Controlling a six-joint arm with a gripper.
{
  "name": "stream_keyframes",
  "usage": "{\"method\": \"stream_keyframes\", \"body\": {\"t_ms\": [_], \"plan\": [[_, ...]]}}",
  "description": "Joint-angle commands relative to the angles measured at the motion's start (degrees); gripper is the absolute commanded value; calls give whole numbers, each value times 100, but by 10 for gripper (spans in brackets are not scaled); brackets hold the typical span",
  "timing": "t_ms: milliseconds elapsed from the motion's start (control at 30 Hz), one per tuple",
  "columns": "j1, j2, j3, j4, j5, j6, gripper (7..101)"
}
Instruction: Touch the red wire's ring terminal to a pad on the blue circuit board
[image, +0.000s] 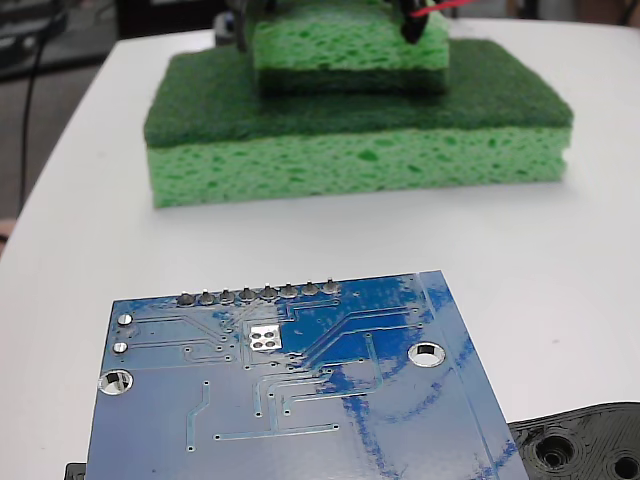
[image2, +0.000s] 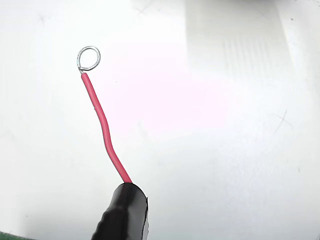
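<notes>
Red wire (image2: 104, 127) juts from a black-wrapped tip, claw state hidden, ring terminal (image2: 88, 58) over bare white counter (image2: 225, 150); the bendy wire could miss the pad (image: 264, 337) on the blue circuit board (image: 300, 400).

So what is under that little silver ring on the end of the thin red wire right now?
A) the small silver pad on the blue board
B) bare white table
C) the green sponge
B: in the wrist view the ring terminal on the red wire hangs over plain white table.
</notes>
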Motion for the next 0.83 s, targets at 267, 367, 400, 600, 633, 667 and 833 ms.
{"method": "stream_keyframes", "body": {"t_ms": [267, 367, 400, 600, 633, 667, 833], "plan": [[0, 9, -26, -18, 9, 0, 1003], [0, 9, -26, -18, 9, 0, 1003], [0, 9, -26, -18, 9, 0, 1003], [0, 9, -26, -18, 9, 0, 1003], [9, 9, -26, -18, 18, 18, 1003], [9, 9, -26, -18, 53, 18, 1003], [-220, 9, -26, -26, 431, 141, 1003]]}}
